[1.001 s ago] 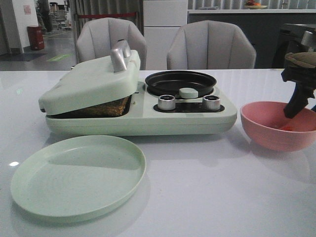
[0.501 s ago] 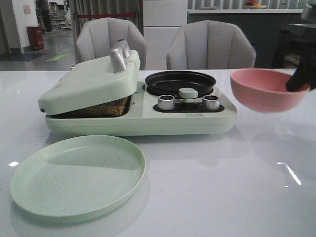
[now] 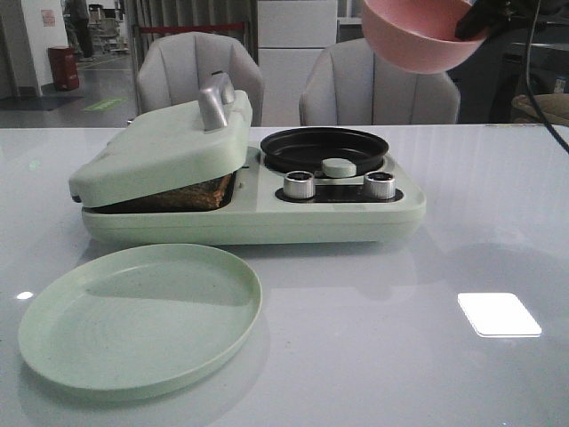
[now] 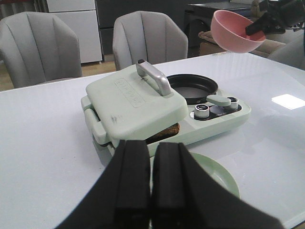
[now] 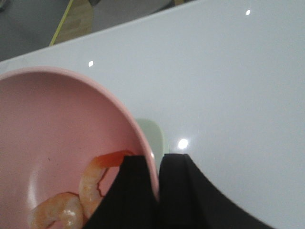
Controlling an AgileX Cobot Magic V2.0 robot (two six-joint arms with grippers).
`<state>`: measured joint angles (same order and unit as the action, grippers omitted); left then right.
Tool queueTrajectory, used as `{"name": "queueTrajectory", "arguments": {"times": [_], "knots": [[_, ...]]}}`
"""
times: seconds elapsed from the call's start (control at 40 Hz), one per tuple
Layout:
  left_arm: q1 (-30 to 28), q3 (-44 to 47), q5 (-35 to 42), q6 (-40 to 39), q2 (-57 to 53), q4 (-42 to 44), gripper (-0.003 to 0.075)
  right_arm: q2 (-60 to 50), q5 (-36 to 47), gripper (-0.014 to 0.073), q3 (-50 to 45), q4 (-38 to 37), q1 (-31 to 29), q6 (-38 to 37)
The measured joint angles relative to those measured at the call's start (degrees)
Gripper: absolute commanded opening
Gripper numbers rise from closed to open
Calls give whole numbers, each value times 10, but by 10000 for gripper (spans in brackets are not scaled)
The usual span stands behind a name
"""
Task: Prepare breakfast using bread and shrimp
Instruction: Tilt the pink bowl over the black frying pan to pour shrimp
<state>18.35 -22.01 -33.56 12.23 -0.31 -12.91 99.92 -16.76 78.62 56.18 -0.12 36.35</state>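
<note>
Right tool (image 5: 157, 191) is holding a round pink bowl (image 3: 416, 34) high up, to the right of the black round frying pan (image 3: 324, 147).
Its fingers are pinching the rim; curled orange-pink shrimp (image 5: 97, 183) are lying inside, bread (image 3: 182, 195) is sitting under the pale green lid (image 3: 160, 147), left tool (image 4: 150, 183) is hanging nearly closed, gripping nothing.

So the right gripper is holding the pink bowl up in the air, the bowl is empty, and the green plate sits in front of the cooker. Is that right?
Not quite: the pink bowl is not empty. The right wrist view shows shrimp lying inside it. The rest holds: the right gripper pinches the bowl's rim and holds it in the air, and the green plate sits in front of the cooker.
</note>
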Motion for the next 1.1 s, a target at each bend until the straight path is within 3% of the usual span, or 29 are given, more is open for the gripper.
{"name": "queueTrajectory", "arguments": {"times": [0.23, 0.5, 0.65, 0.88, 1.1], "knots": [[0, 0, 0, 0, 0, 0, 112, 24, 153, 138, 0, 34, 74, 102], [0, 0, 0, 0, 0, 0, 112, 74, 344, 138, 0, -23, 159, 111], [0, 0, 0, 0, 0, 0, 112, 103, 396, 138, 0, -104, 181, 44], [0, 0, 0, 0, 0, 0, 112, 132, 467, 138, -21, -292, 183, -117], [0, 0, 0, 0, 0, 0, 112, 158, 643, 138, -62, -461, 183, -191]]}}
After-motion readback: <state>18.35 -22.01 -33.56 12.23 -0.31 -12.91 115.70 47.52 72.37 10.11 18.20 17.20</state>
